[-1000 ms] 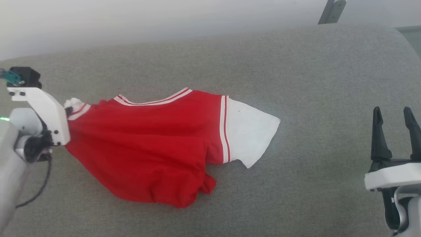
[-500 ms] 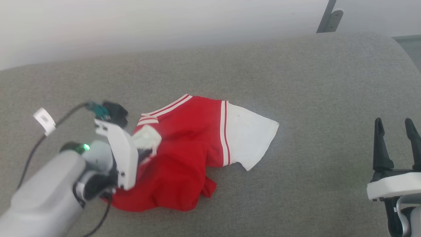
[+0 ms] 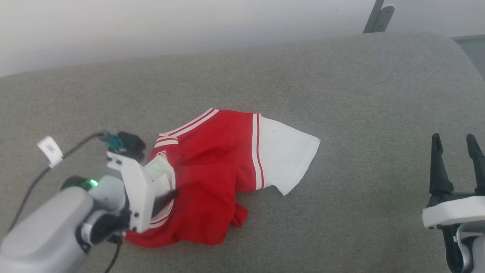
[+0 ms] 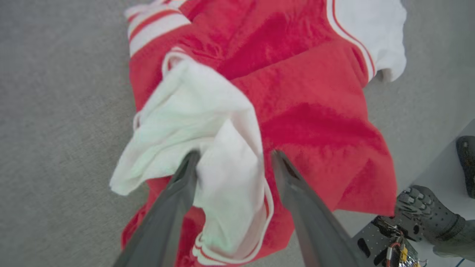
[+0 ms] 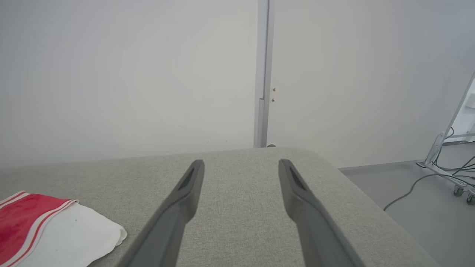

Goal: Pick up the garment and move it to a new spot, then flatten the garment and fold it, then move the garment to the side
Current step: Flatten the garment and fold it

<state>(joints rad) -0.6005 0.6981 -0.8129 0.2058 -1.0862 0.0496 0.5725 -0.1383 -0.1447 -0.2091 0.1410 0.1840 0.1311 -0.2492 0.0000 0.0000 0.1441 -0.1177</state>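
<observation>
Since a second ago, the left gripper (image 4: 234, 154) has carried the garment's (image 3: 216, 167) left sleeve (image 4: 193, 111) rightward over the red body, and its jaws have parted. The jaws now stand wide open, and the white sleeve lies loose between them, unclamped. Garment: bunched, left of tabletop (image 3: 341, 94) centre, with its right sleeve (image 3: 284, 155) spread flat toward the right edge. Right gripper (image 3: 453, 136): near the right edge, jaws wide open, holding nothing, well apart from the garment.

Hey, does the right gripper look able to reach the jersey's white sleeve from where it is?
Probably yes: the right gripper is open, and bare grey cushion lies between it and the white sleeve, with nothing in the way.
</observation>
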